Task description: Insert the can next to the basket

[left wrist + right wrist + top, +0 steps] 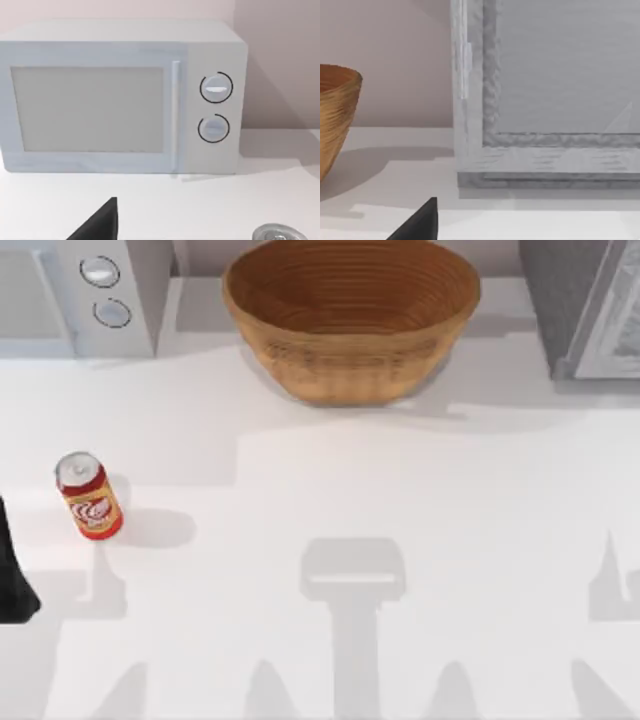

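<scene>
At nine o'clock on the table (400, 480) the can (89, 496) stood upright, well apart from the basket (350, 315) at twelve o'clock. Our left tool (15, 580) sat just beside the can; we could not tell its grip, nor our right tool's (417, 222).

No readable text anywhere (merely a wordless white swirl logo on the can (90, 498))

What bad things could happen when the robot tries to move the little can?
The can stands upright on the table's left side, tall and narrow, so a nudge might tip it and it could roll. The basket sits far off at the back, a long carry where the can might slip. The microwave stands close by, so a swinging arm might bump it.
</scene>
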